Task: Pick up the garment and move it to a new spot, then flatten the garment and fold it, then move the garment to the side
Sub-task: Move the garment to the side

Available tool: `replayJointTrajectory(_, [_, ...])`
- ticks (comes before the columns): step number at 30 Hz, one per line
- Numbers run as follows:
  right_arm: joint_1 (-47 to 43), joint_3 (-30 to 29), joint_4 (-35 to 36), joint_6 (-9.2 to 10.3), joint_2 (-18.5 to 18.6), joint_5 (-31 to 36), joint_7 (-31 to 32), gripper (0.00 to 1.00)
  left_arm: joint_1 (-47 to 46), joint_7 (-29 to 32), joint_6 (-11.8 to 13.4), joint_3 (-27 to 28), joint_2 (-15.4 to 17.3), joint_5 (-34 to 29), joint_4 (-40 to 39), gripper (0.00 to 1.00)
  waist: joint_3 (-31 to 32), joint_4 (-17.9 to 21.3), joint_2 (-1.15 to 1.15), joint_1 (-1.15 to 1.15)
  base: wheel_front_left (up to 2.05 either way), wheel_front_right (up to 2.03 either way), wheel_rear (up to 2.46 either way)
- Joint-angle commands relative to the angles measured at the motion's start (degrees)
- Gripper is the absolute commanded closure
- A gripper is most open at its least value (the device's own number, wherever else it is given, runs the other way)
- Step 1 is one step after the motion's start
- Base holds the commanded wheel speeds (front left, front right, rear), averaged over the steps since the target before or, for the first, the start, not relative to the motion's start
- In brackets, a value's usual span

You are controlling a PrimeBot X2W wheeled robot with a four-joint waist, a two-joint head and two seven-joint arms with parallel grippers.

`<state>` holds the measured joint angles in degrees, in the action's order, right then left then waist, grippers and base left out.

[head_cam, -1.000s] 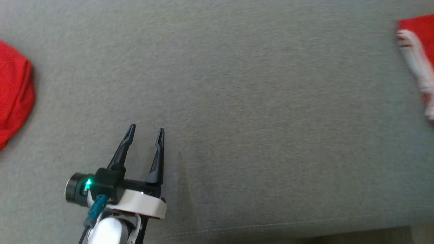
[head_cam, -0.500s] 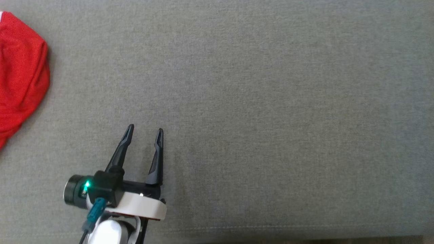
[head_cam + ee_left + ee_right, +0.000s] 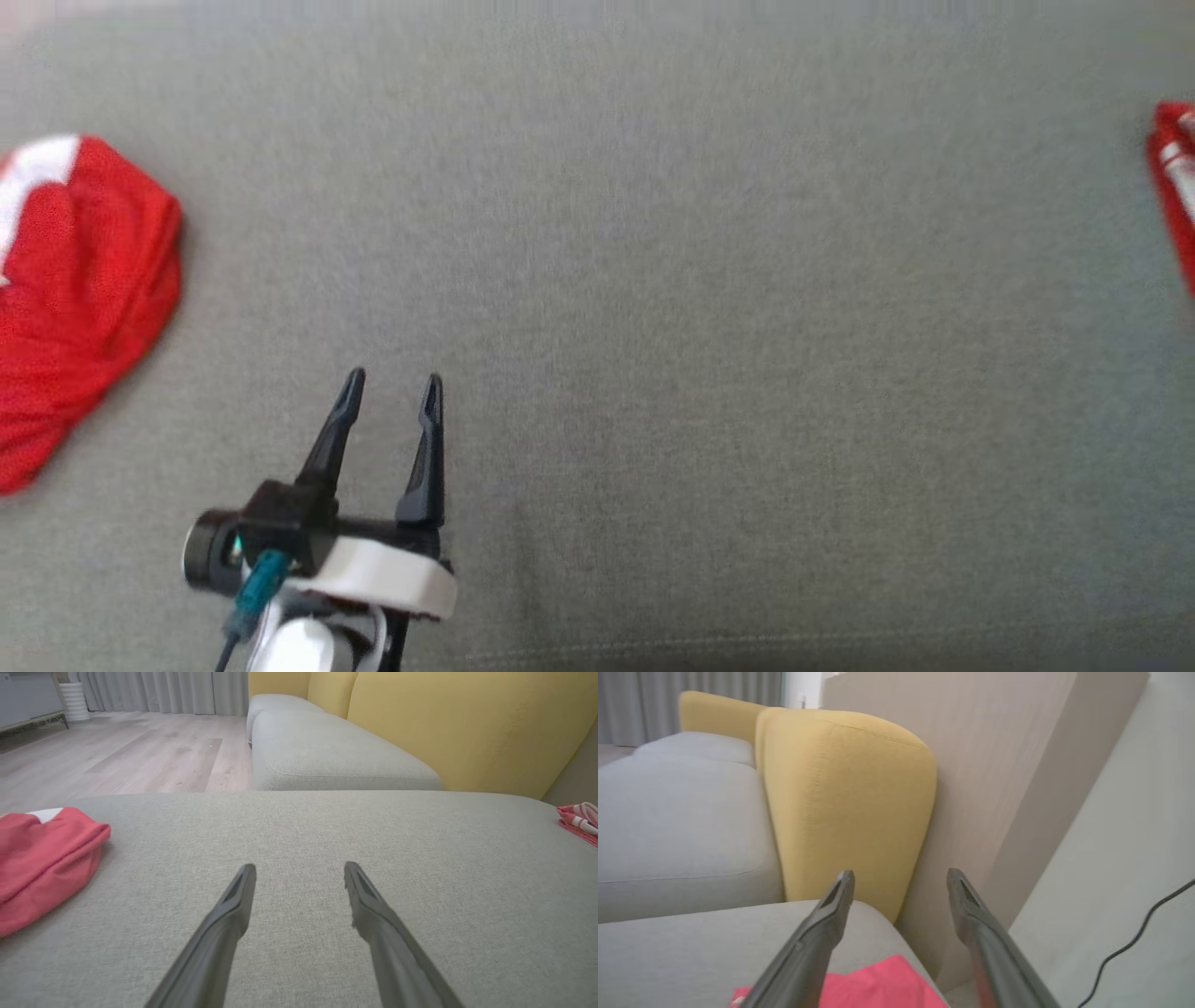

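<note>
A red garment with white stripes lies at the right edge of the grey cushion; it also shows far right as the striped garment. My right gripper hangs open above it with nothing between its fingers, and the red cloth lies just below them at the cushion's corner. A second red garment with a white patch is bunched at the left, also visible as the red bundle. My left gripper stands open and empty over the cushion's near middle, its fingers spread wide.
Yellow backrests rise behind the cushion, with a second grey seat beyond. A beige wall panel and a black cable stand right of the cushion's corner. Wooden floor lies past the far edge.
The head camera has shifted, so the left red garment sits further right in the picture and the striped garment's edge is back in view. My right gripper has opened. The left gripper stays open.
</note>
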<state>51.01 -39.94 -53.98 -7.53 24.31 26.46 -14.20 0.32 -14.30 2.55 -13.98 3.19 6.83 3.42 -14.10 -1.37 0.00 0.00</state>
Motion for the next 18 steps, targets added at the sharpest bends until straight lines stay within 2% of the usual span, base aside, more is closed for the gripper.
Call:
replayJointTrajectory(1, [-2.3,2.4,2.4,0.04,-0.4,-2.3,-0.7,0.0,1.1,-0.7,0.4,2.2,-0.2,0.4,-1.3,0.0,4.9,-0.4,0.0,0.0,0.0,0.0,0.0])
replayJointTrajectory(6, [-14.4,12.5,13.1,0.04,-5.7,-13.0,-0.8,0.0,4.1,-0.7,0.2,3.9,-0.2,1.1,0.2,0.0,10.3,-1.7,0.0,0.0,0.0,0.0,0.0])
replayJointTrajectory(10, [-26.2,18.5,22.3,0.04,-10.3,-20.0,-0.8,0.0,6.1,-0.7,-0.1,5.3,-0.2,1.2,1.4,0.0,13.2,-2.7,0.0,0.0,0.0,0.0,0.0])
replayJointTrajectory(15, [-39.4,24.6,33.2,0.04,-16.7,-23.8,1.0,0.0,7.1,-0.7,-0.5,6.1,-0.3,1.1,2.8,0.0,15.1,-3.4,0.0,0.0,0.0,0.0,0.0])
replayJointTrajectory(18, [-46.1,28.2,38.4,0.04,-19.4,-24.7,1.3,0.0,6.9,-0.7,-0.7,6.5,-0.3,1.2,3.7,0.0,15.8,-3.6,0.0,0.0,0.0,0.0,0.0])
